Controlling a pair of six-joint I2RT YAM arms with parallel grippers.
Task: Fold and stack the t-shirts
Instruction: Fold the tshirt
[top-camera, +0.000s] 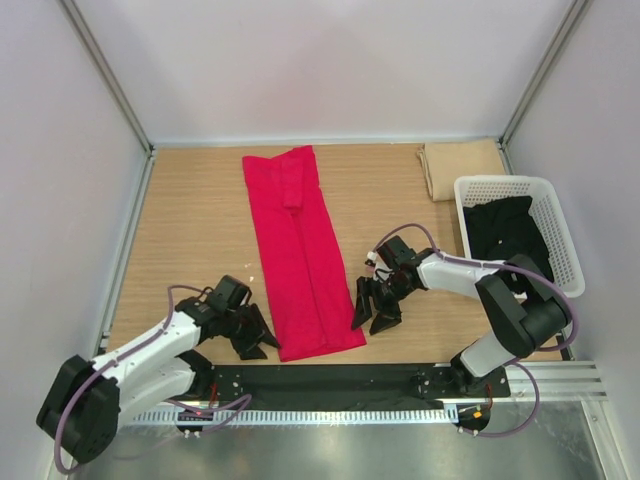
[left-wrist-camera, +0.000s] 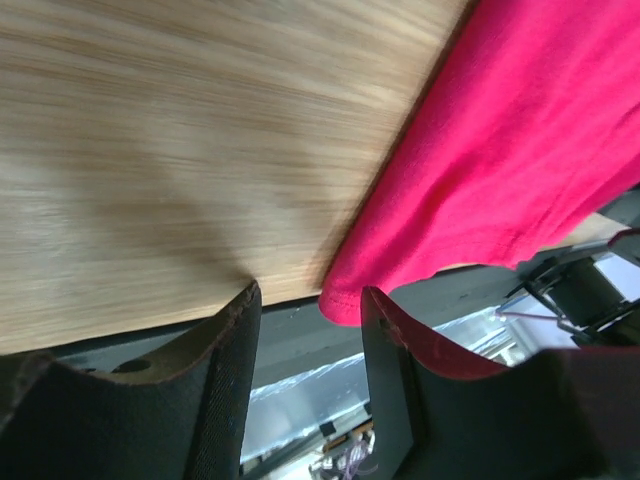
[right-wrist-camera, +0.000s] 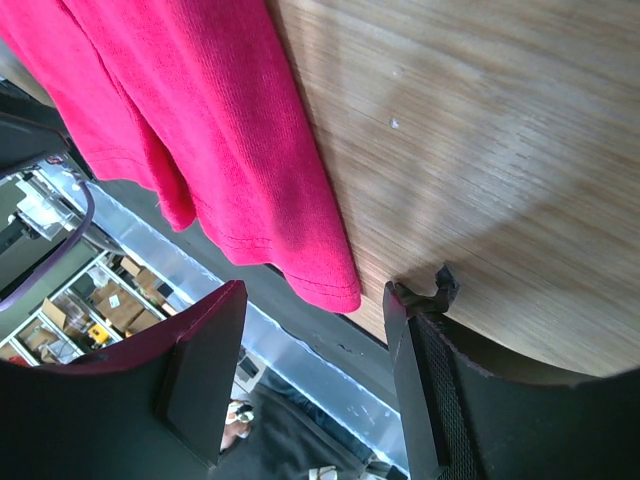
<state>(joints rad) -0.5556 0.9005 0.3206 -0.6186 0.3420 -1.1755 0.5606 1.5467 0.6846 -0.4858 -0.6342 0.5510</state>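
A crimson red t-shirt (top-camera: 297, 250) lies folded into a long narrow strip down the middle of the wooden table, its hem at the near edge. My left gripper (top-camera: 252, 338) is open and empty just left of the hem's near left corner (left-wrist-camera: 345, 300). My right gripper (top-camera: 373, 310) is open and empty just right of the hem's near right corner (right-wrist-camera: 325, 285). Neither gripper holds cloth. The red cloth shows in the left wrist view (left-wrist-camera: 520, 150) and in the right wrist view (right-wrist-camera: 190, 120).
A white lattice basket (top-camera: 555, 190) at the right holds dark cloth (top-camera: 505, 232). A tan folded cloth (top-camera: 460, 165) lies at the far right. A black rail (top-camera: 340, 380) runs along the table's near edge. White walls enclose the table.
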